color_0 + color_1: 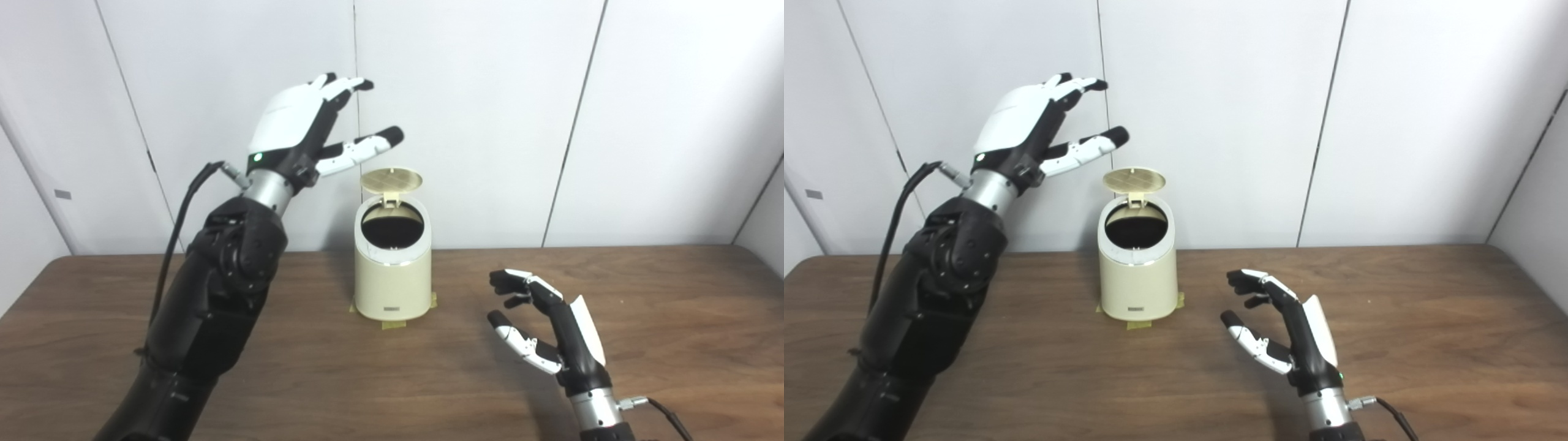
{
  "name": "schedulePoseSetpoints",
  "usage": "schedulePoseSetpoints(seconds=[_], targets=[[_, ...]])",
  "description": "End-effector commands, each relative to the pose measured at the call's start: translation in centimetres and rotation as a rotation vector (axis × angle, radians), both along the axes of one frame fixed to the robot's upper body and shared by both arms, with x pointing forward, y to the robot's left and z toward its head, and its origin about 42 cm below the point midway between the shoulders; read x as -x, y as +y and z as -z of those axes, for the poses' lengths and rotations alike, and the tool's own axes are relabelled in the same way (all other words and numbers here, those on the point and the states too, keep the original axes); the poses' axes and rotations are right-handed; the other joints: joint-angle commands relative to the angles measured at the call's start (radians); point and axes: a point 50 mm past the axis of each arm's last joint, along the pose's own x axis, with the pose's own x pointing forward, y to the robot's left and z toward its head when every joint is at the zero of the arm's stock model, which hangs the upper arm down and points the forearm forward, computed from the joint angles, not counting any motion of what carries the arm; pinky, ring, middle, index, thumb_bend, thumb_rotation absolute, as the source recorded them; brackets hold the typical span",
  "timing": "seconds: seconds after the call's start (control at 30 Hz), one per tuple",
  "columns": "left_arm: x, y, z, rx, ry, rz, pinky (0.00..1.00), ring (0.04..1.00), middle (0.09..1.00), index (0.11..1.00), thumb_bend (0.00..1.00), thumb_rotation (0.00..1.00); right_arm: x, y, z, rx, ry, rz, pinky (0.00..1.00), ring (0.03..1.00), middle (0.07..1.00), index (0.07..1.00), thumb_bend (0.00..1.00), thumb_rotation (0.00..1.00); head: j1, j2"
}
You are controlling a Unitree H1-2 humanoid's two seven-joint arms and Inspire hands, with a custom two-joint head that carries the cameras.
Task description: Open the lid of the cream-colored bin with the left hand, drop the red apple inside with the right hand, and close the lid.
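The left hand (300, 125) is up in the air with its fingers spread apart, and it holds nothing. It is higher than the bin and a little to the left of it, and it does not touch the lid. Just below and to the right of its fingertips is the round lid (391, 179), which stands open, tipped up at the back on its hinge. Under the lid is the cream-colored bin (392, 275), standing upright on the brown wooden table (674, 318) near the white wall (643, 122). The top of the bin is a dark round hole, and you cannot see what is inside. Bits of yellowish tape (394, 324) stick out around the bottom of the bin. The right hand (1292, 337) is in the air above the table, to the right of the bin and nearer the camera. Its fingers are apart and curled a little, pointing toward the bin, and it holds nothing. No part of it touches the bin.
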Motion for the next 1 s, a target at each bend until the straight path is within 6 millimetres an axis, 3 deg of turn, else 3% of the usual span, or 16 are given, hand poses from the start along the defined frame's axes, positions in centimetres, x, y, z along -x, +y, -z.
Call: schedulePoseSetpoints(seconds=[0.0,0.33,0.5,0.97], targets=[[-0.3,-0.8,-3.3,-0.031,-0.080,-0.011,1.00,0.967,0.890,0.863,0.79,0.99,-0.3,-0.1,-0.8,-0.001,-0.053,-0.010,0.57,0.680,0.699,0.696,0.22,0.50,0.002,0.000],[-1.9,-2.5,-3.9,-0.162,-0.052,-0.084,1.00,0.974,0.864,0.835,0.89,1.00,-0.2,0.1,-0.6,0.000,-0.031,-0.013,0.58,0.685,0.706,0.703,0.22,0.51,0.001,-0.004],[-2.4,-2.7,-3.1,-0.183,-0.028,-0.084,1.00,0.980,0.856,0.823,0.94,1.00,-0.2,0.1,-0.7,-0.005,-0.032,-0.015,0.58,0.685,0.706,0.702,0.23,0.55,0.001,-0.005],[-2.3,-2.8,-0.9,-0.211,-0.001,-0.069,1.00,0.983,0.851,0.816,0.95,1.00,-0.2,0.2,-0.7,-0.012,-0.033,-0.020,0.58,0.682,0.702,0.700,0.22,0.52,-0.004,-0.002]])
